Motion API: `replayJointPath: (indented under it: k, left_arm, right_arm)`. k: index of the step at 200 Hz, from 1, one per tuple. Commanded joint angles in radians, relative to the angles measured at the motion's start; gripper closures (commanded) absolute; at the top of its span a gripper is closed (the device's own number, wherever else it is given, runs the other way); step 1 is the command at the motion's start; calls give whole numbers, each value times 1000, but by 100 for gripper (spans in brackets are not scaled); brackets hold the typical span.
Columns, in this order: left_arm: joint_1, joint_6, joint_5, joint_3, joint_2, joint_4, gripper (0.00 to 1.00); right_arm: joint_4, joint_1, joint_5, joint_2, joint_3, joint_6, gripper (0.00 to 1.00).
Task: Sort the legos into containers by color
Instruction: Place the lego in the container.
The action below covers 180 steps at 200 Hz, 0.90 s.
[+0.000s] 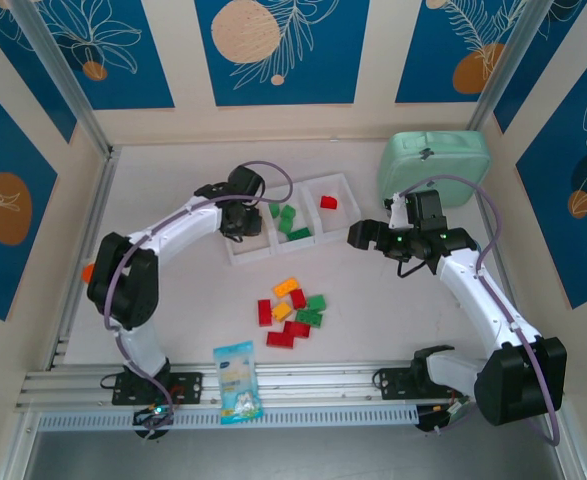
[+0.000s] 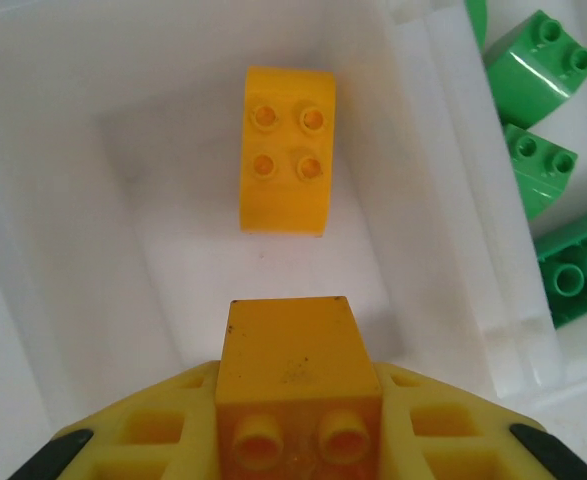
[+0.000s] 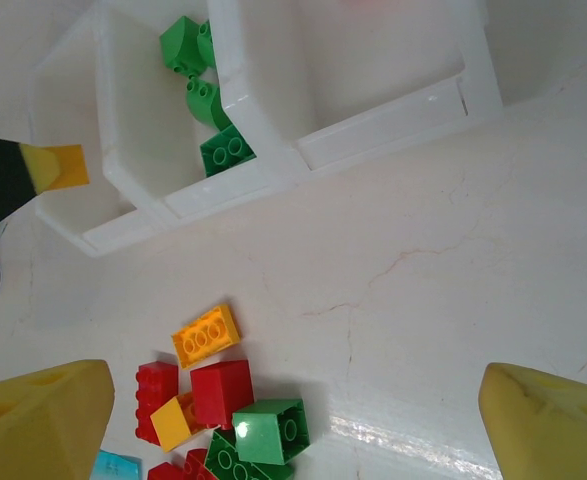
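The white tray has three compartments in a row. My left gripper hangs over the left compartment, shut on a yellow brick. Below it, another yellow brick lies studs up on that compartment's floor. Green bricks fill the middle compartment, and one red brick lies in the right one. A pile of red, green and yellow bricks sits on the table in front of the tray. My right gripper is open with nothing between its fingers, raised above the table right of the tray and the pile.
A mint-green rounded case stands at the back right. A blue-and-white snack packet lies at the near edge by the metal rail. Tall walls border the table on the left, back and right.
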Motion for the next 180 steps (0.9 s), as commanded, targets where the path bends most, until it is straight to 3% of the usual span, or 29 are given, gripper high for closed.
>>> replayJointPath:
  k: [1, 93, 147, 180]
  left_arm:
    - [22, -27, 56, 28, 39, 34, 71]
    - [28, -27, 123, 1, 74, 52, 63]
    - [28, -19, 121, 5, 37, 44, 43]
    - [25, -11, 123, -17, -35, 37, 39]
  right_arm:
    - [1, -5, -24, 7, 13, -9, 6]
    - [6, -11, -32, 22, 14, -6, 6]
    - [2, -11, -25, 19, 13, -8, 6]
    - [1, -12, -26, 21, 13, -8, 6]
